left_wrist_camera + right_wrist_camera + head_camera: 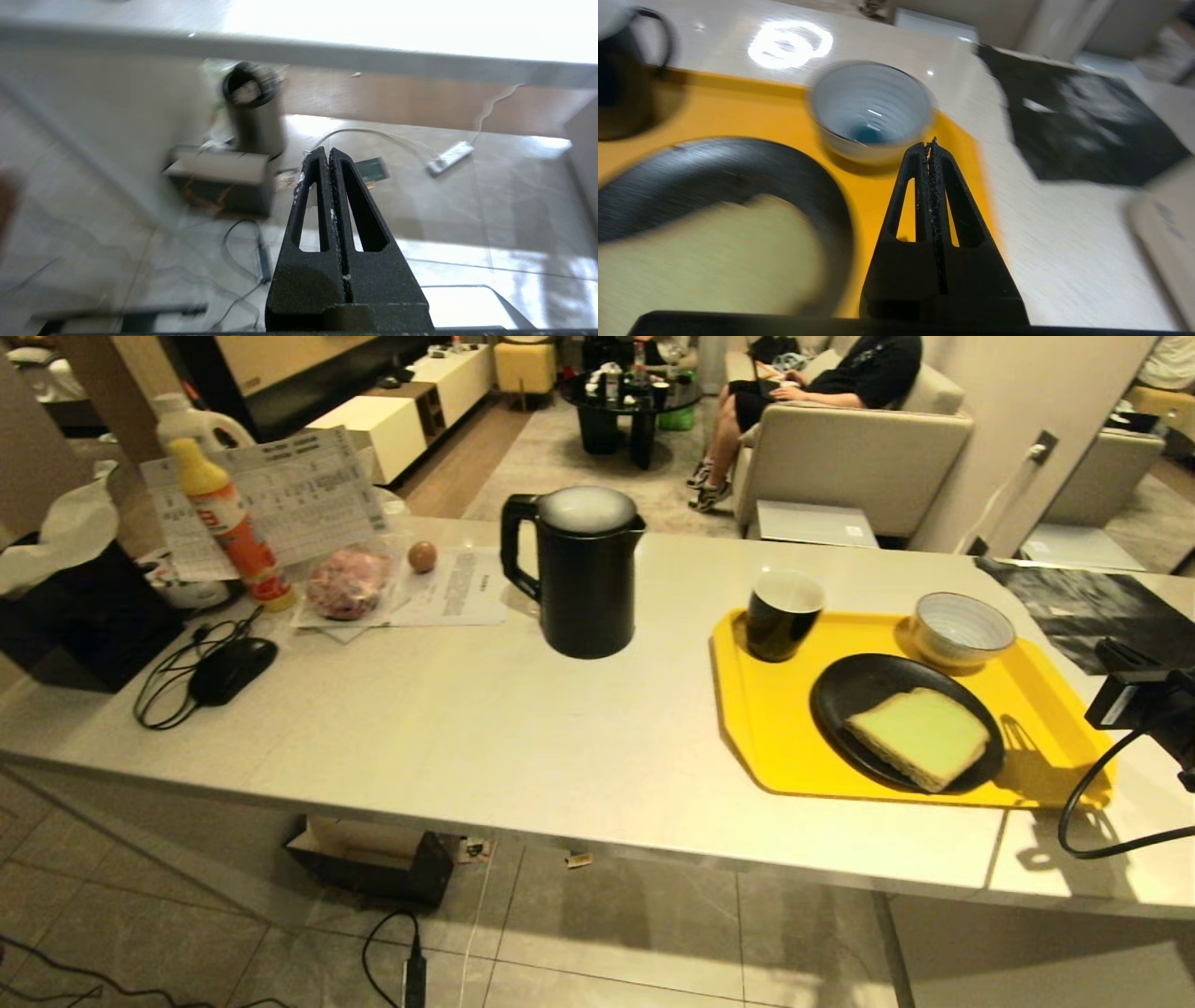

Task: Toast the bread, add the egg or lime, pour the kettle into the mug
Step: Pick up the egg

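Note:
The pale green bread (920, 735) lies on a black plate (845, 695) on a yellow tray (775, 737) at the table's right. The black mug (782, 614) stands on the tray's far left corner. The tall black kettle (583, 574) stands mid-table, and the egg (422, 556) rests on papers to its left. No lime shows. My right gripper (932, 142) is shut and empty. It hovers by the tray's right edge, to the right of the bread (714, 252) and a striped bowl (871, 109). My left gripper (325, 151) is shut and empty, parked low and facing the floor.
An orange bottle (233, 527), a wrapped pink packet (347, 583) and a black mouse with cable (231, 669) sit at the table's left. A black mat (1092, 607) lies at the far right. A box (373, 859) sits under the table. A person sits on a sofa (840, 439) beyond.

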`<state>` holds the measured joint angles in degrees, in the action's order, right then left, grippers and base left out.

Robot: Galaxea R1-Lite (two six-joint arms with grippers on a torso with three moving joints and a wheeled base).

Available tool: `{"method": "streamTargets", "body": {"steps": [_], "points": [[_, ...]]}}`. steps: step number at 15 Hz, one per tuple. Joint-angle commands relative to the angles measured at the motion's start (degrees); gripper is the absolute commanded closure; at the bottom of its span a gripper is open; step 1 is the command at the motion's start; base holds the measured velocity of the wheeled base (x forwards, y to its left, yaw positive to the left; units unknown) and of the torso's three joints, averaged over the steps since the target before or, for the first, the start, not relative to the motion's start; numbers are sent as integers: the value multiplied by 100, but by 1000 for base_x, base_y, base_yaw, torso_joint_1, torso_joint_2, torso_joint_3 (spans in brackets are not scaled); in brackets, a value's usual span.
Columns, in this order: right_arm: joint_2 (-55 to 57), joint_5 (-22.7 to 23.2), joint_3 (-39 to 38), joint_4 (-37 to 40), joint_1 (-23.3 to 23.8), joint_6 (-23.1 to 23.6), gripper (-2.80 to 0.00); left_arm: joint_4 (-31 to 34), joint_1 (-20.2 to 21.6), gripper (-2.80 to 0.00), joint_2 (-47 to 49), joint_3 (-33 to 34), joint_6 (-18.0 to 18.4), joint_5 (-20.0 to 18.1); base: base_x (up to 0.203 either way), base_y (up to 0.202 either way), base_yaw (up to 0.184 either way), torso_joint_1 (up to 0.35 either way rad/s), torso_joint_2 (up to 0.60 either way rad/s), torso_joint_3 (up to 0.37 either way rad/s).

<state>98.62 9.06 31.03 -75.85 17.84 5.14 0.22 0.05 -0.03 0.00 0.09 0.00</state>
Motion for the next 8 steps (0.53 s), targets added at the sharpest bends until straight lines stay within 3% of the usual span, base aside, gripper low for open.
{"method": "streamTargets", "body": {"steps": [1,3,8], "points": [[-4,45,1,-44,44,4,0,-2,8,0,-2,0,-1,0,-4,-4,-166,2,5,1],[-10,112,0,-44,97,4,0,2,5,0,0,0,-1,0,-3,-14,-96,2,-2,4],[-36,182,0,-42,210,4,0,0,4,0,-2,0,-1,0,0,0,0,0,0,0]]}}
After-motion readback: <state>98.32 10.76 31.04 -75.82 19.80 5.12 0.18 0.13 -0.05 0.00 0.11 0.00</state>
